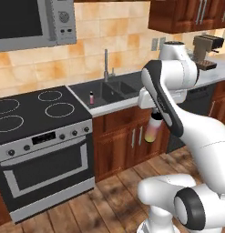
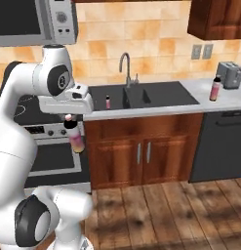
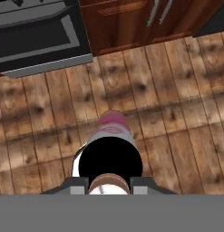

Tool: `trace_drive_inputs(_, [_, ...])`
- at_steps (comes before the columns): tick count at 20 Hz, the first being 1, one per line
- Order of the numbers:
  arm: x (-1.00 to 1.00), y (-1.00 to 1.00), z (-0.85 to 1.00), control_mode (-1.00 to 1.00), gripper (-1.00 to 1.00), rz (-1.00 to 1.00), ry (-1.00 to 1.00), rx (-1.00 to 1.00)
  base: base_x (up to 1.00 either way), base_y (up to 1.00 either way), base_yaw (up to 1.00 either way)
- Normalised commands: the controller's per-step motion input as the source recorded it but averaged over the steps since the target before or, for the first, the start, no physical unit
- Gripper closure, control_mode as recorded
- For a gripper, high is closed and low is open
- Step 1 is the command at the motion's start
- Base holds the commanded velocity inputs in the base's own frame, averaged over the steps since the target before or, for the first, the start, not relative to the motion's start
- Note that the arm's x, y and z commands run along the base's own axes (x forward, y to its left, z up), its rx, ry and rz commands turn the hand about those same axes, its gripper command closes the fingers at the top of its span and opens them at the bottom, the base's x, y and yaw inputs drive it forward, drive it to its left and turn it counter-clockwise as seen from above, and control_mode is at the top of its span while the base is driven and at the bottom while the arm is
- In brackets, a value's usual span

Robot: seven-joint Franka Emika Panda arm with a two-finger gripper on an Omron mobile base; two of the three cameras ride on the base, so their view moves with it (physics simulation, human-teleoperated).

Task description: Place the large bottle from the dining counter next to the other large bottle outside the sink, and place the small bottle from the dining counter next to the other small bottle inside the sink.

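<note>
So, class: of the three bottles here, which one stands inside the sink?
The small bottle in the sink basin; one large bottle stands on the counter, the other hangs in the gripper.

The tool [image 2: 70, 118] hangs at the middle left of the right base view, in front of the desk [image 2: 156, 108], with a large bottle [image 2: 75, 139] hanging down from it over the floor [image 2: 166, 205]. The sink [image 2: 141, 95] is set into the desk at the centre of the frame. A small bottle [image 2: 108, 102] stands inside its left basin. The faucet [image 2: 125, 68] rises behind the sink. Another large bottle [image 2: 215, 89] stands on the desk at the right, just left of the toaster [image 2: 230, 74]. The stove [image 1: 34, 111] lies left of the sink, and the microwave [image 1: 34, 22] hangs above it.
</note>
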Motion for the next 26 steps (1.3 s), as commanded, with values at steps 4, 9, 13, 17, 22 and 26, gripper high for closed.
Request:
trace_drive_inputs(4, [0.00, 0.00, 0.00, 1.00, 1.00, 0.00, 0.00, 0.00, 0.59, -1.00, 0.07])
trace_drive_inputs(9, [0.00, 0.00, 0.00, 1.00, 1.00, 0.00, 0.00, 0.00, 0.65, -1.00, 0.07])
trace_drive_inputs(13, [0.00, 0.00, 0.00, 1.00, 1.00, 0.00, 0.00, 0.00, 0.69, -1.00, 0.07])
trace_drive_inputs(17, [0.00, 0.00, 0.00, 1.00, 1.00, 0.00, 0.00, 0.00, 0.76, -1.00, 0.09])
trace_drive_inputs(22, [0.00, 0.00, 0.00, 1.00, 1.00, 0.00, 0.00, 0.00, 0.76, -0.64, 0.15])
trace_drive_inputs(26, [0.00, 0.00, 0.00, 1.00, 1.00, 0.00, 0.00, 0.00, 0.68, -0.26, 0.20])
